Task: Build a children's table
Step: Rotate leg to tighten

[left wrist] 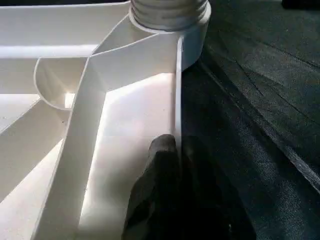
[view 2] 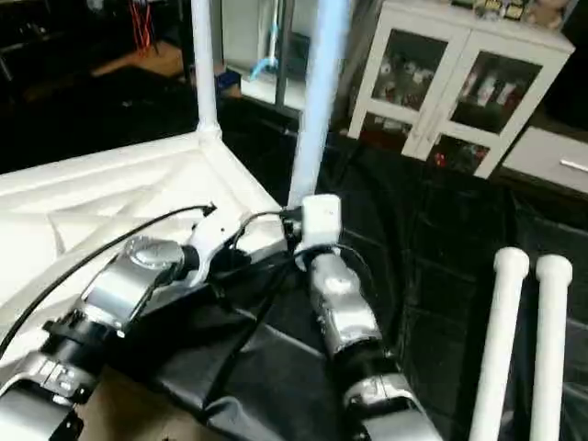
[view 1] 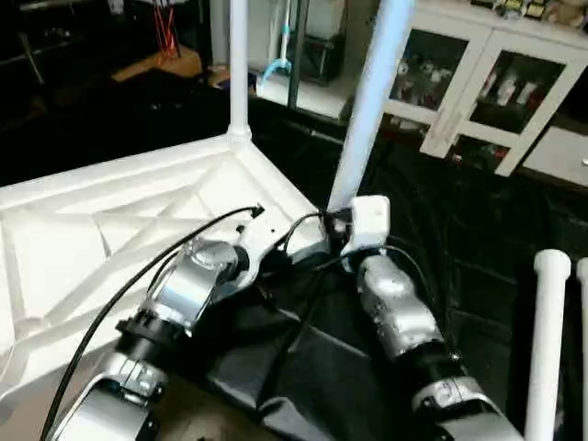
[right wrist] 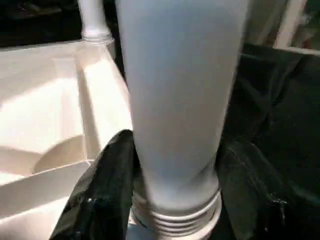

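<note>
The right gripper [right wrist: 172, 185] stood about half open, its two black fingers [right wrist: 102, 190] flanking the threaded lower end of a white tube leg [view 1: 367, 101]; whether they pressed on it could not be told. That leg rose nearly upright, leaning slightly to the right, its base at the near corner of the tabletop [view 1: 110, 230].

The left gripper [left wrist: 172, 195] was closed, its fingers pinching the tabletop's thin outer rim not far from a corner socket [left wrist: 170, 20].

The tabletop lay upside down, ribbed braces facing up, on dark sheeting [view 1: 478, 239]. A second leg [view 1: 239, 64] stood vertical in the far corner socket. Two more legs [view 2: 519, 340] lay side by side on the sheeting to the right, well apart from the tabletop, with open dark floor between.

Both silver forearms reached forward, converging at the near corner. A white glass-door cabinet [view 2: 459, 83] stood behind.
</note>
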Controlling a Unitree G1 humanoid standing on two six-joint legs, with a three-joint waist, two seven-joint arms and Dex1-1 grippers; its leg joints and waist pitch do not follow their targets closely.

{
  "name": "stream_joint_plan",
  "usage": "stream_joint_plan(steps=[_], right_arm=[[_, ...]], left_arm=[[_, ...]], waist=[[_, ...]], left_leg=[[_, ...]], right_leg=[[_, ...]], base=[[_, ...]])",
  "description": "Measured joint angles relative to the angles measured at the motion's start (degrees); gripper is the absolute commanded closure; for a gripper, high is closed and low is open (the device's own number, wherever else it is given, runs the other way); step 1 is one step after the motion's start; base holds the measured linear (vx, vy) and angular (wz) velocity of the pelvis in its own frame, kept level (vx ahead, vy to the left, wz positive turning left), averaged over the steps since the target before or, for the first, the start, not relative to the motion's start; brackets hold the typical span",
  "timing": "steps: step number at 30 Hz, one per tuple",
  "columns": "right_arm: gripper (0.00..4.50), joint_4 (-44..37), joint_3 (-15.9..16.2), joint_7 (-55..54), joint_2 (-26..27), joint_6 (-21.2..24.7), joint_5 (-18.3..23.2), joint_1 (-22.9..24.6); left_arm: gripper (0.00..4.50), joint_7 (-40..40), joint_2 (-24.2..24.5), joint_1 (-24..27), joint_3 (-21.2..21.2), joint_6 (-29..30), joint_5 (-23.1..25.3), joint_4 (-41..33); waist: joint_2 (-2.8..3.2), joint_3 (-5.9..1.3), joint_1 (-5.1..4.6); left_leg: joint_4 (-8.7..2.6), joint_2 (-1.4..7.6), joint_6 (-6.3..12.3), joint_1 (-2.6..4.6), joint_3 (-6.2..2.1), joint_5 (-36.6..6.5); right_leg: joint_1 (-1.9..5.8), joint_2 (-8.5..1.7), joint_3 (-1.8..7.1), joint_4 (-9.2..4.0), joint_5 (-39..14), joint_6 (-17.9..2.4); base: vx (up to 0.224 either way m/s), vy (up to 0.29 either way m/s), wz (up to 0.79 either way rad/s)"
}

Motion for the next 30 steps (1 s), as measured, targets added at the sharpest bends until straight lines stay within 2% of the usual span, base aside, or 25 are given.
stream_joint_plan(steps=[1,4,5,7,8,9,10,11,14,18,23,28,30], right_arm=[[1.79,-0.4,0.0,1.2,-0.4,0.0,0.1,0.3],[1.78,-3.3,1.5,4.5,-1.0,-0.4,0.5,2.2],[1.65,-4.8,2.5,6.3,-1.8,-0.4,0.8,3.1],[1.65,-6.4,3.1,9.6,-2.8,0.8,2.5,3.5],[1.47,-7.2,3.1,11.8,-3.8,2.0,3.5,3.6],[1.39,-8.4,3.7,14.9,-5.3,3.4,4.5,3.8],[1.33,-10.7,6.0,21.6,-9.6,4.7,5.0,4.5],[1.33,-11.8,6.9,26.4,-12.9,5.1,5.0,5.1],[1.33,-13.1,7.9,37.7,-19.2,5.8,5.0,5.5],[1.33,-13.9,8.8,47.0,-22.9,6.5,5.6,5.5],[1.33,-16.5,8.8,52.6,-26.6,9.9,8.7,6.3],[1.33,-18.1,8.9,57.0,-27.6,12.2,11.0,7.0],[1.50,-18.1,8.8,58.3,-27.7,12.4,11.2,6.9]], left_arm=[[4.50,-0.3,0.2,0.0,-0.1,-0.2,0.0,0.0],[4.50,-0.4,1.4,-0.3,0.1,-2.1,0.1,0.8],[4.50,-0.9,2.4,-0.3,0.2,-3.6,0.0,1.2],[4.50,-2.1,3.6,-0.3,0.5,-4.6,0.0,1.3],[4.50,-3.0,4.3,-0.2,0.5,-5.4,0.0,1.2],[4.50,-4.9,5.7,0.3,0.3,-7.3,0.0,1.0],[4.50,-8.9,9.0,2.2,-0.1,-10.3,-0.9,-0.9],[4.50,-12.5,11.5,3.7,-0.1,-11.7,-2.3,-2.6],[4.50,-19.1,15.0,5.8,0.1,-13.8,-4.3,-5.3],[4.50,-22.7,15.4,7.4,-0.5,-14.6,-5.5,-7.6],[4.50,-24.6,15.6,8.1,-0.7,-14.7,-6.3,-7.9],[4.50,-25.7,15.9,8.3,-1.0,-15.6,-6.4,-7.9],[4.50,-26.5,15.9,8.3,-1.0,-15.8,-6.4,-7.9]], waist=[[0.06,-0.01,-0.02],[0.06,-0.01,-0.14],[0.08,0.01,-0.29],[0.08,0.01,-0.33],[0.08,0.01,-0.26],[0.08,0.01,-0.28],[0.10,-0.01,-0.32],[0.10,-0.02,-0.16],[0.07,-0.05,0.80],[0.29,-0.03,1.75],[0.48,0.04,1.71],[0.52,0.07,1.57],[0.52,0.07,1.59]], left_leg=[[0.00,0.00,0.01,-0.02,0.01,0.0],[-0.02,0.04,0.01,-0.02,0.00,0.0],[-0.03,0.06,0.01,-0.03,-0.01,0.0],[-0.06,0.09,0.00,-0.09,-0.03,0.0],[-0.12,0.10,0.00,-0.13,-0.03,0.0],[-0.14,0.11,0.00,-0.14,-0.03,0.0],[-0.21,0.14,0.00,-0.14,-0.05,0.0],[-0.20,0.20,-0.01,-0.14,-0.14,0.0],[-0.49,0.24,0.03,-0.11,-0.03,0.0],[-0.48,0.20,0.24,-0.05,0.24,-0.2],[-0.46,0.13,0.21,0.28,0.35,-0.2],[-0.46,0.15,0.18,0.35,0.31,-0.2],[-0.46,0.15,0.18,0.32,0.31,-0.2]], right_leg=[[0.00,0.00,0.01,-0.01,0.0,0.0],[-0.11,0.02,-0.03,0.20,0.1,0.0],[-0.20,0.03,-0.05,0.27,0.2,0.0],[-0.40,0.04,-0.09,0.39,0.3,0.0],[-0.45,0.05,-0.13,0.39,0.5,0.0],[-0.51,0.05,-0.11,0.41,0.7,0.0],[-0.56,0.08,-0.16,0.42,0.7,0.0],[-0.52,0.12,-0.23,0.42,0.8,-0.1],[-0.55,0.12,-0.31,0.40,0.5,0.0],[-0.51,0.03,-0.22,0.34,0.4,-0.3],[-0.26,-0.01,0.00,0.43,0.4,-0.3],[-0.15,0.01,-0.02,0.42,0.4,-0.2],[-0.14,0.01,0.00,0.42,0.4,-0.2]], base=[[0.000,0.000,0.00],[0.000,0.000,0.00],[0.000,0.000,0.00],[0.000,0.000,0.00],[0.000,0.000,0.00],[0.000,0.000,0.00],[0.054,-0.013,-0.05],[0.054,-0.013,-0.05],[0.069,-0.011,0.03],[0.000,0.000,0.00],[0.000,0.000,0.00],[0.000,0.000,0.00],[0.000,0.000,0.00]])
